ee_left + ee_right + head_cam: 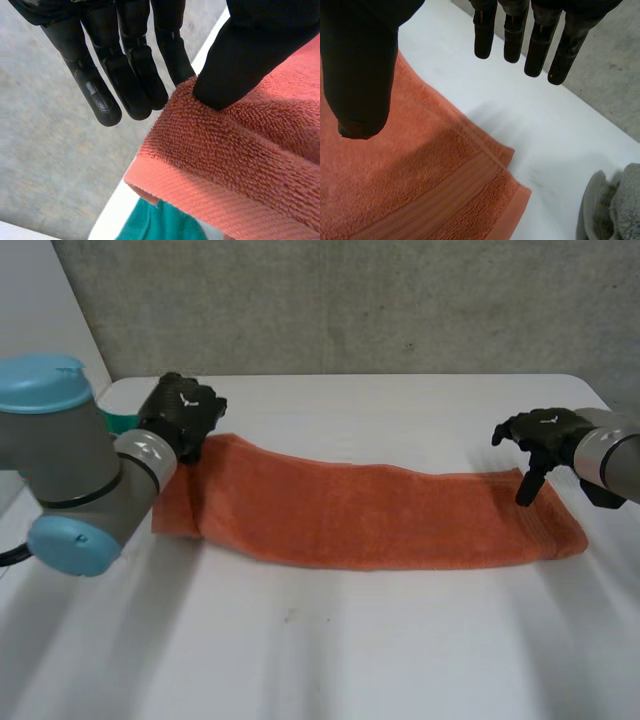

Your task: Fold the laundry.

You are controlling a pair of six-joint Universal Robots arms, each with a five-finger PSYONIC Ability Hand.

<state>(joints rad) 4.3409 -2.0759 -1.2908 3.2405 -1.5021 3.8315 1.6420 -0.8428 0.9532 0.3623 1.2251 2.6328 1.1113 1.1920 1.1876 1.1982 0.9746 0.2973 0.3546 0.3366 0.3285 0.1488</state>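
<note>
pinching orange towel [380, 515] corner, left hand [185, 412] fingers [145, 80] and thumb; right hand [545, 435] fingers [540, 45] spread, empty

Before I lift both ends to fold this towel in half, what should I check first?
1. Left hand grip on the towel: ok, the thumb and a finger pinch its left corner.
2. Right hand grip: not ok, its fingers are straight above the right end and hold nothing.
3. Towel lying flat: ok along the middle; the left corner is raised.
4. Layers at the right end: roughly ok, edges nearly stacked.
5. Grey cloth near the right end: ok, apart from the towel.
6. Teal cloth below the left corner: cannot tell if it touches.
</note>
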